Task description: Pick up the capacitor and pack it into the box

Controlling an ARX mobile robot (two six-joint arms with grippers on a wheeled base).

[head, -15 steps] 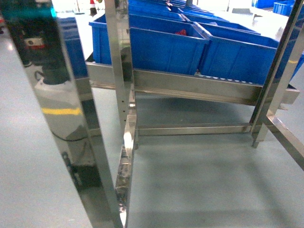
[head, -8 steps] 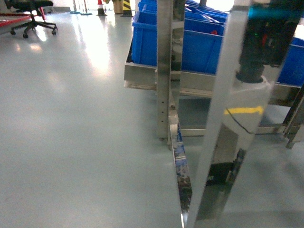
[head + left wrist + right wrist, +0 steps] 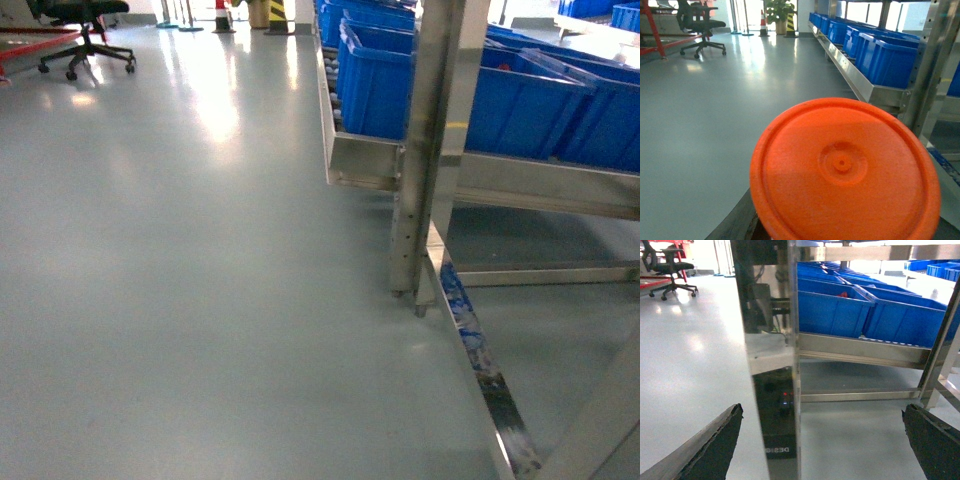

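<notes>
The left wrist view is mostly filled by the round orange end of the capacitor [image 3: 842, 172], very close to the camera. It sits in my left gripper [image 3: 840, 225], and one dark finger [image 3: 737, 222] shows against its lower left edge; a bit of the other finger shows at the lower right edge. My right gripper [image 3: 822, 412] is open, its two dark fingertips [image 3: 720, 440] far apart with only grey floor and a shiny steel post [image 3: 772, 355] between them. The box is out of view. Neither gripper shows in the head view.
A steel rack [image 3: 425, 150] carries rows of blue bins [image 3: 520, 100] on sloped roller shelves at the right. Its low rail [image 3: 480, 350] runs along the floor. Grey floor stretches left to an office chair [image 3: 85, 30] and a traffic cone [image 3: 222, 12].
The head view has swung left: the rack and blue bins slid to the right, the mirror-like post in the foreground slid to the lower right corner, where part of it still shows, and more floor shows at the left.
</notes>
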